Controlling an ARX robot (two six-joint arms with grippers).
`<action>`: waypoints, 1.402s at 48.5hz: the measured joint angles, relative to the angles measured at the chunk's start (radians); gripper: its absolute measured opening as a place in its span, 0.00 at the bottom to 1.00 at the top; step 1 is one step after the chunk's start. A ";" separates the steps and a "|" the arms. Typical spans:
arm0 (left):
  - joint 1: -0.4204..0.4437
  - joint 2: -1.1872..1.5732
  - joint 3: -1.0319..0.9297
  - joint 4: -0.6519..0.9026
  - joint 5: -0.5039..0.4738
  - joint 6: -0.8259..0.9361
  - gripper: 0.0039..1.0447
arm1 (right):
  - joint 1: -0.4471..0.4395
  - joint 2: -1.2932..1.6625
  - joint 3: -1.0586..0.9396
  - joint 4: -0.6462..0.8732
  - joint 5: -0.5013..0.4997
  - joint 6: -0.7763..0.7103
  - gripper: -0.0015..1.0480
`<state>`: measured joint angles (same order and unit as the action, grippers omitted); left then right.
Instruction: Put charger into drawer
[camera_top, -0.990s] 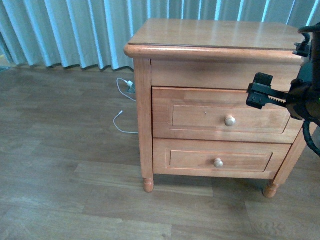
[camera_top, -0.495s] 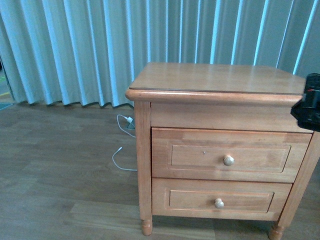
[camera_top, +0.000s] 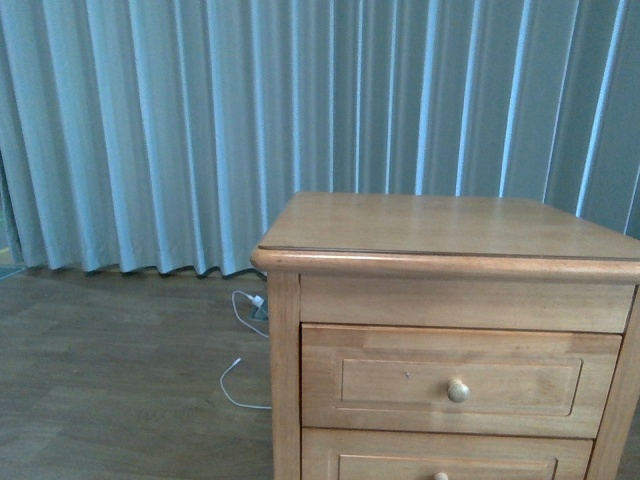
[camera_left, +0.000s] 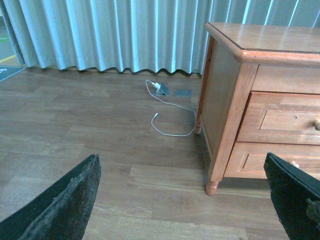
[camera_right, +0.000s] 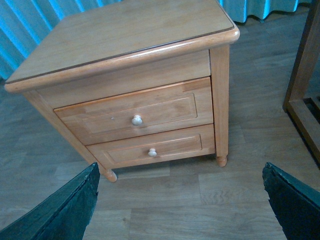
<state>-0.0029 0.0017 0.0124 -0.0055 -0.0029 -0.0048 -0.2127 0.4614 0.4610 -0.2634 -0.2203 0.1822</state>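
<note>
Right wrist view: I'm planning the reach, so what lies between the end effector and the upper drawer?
Nothing but bare wood floor. The open right end effector is apart from the shut upper drawer, with the lower drawer beneath it.

From the front camera I see neither of my arms. On the left wrist camera, my left gripper (camera_left: 182, 200) has its two dark fingers (camera_left: 65, 202) spread wide, one at each lower corner of the picture, with nothing between them. On the right wrist camera, my right gripper (camera_right: 182, 200) stands the same way: its fingers (camera_right: 62, 205) are far apart at the two lower corners and the gap between them holds nothing. Both wrists are held above the floor.
</note>
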 joint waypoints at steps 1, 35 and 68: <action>0.000 0.000 0.000 0.000 0.000 0.000 0.95 | -0.018 -0.024 -0.002 -0.018 -0.016 -0.001 0.92; 0.000 0.000 0.000 0.000 0.000 0.000 0.95 | -0.058 -0.258 -0.201 0.216 -0.034 -0.145 0.57; 0.000 0.000 0.000 0.000 0.000 0.000 0.95 | 0.209 -0.397 -0.386 0.249 0.218 -0.179 0.02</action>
<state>-0.0029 0.0017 0.0124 -0.0059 -0.0025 -0.0048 -0.0040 0.0643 0.0746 -0.0139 -0.0021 0.0029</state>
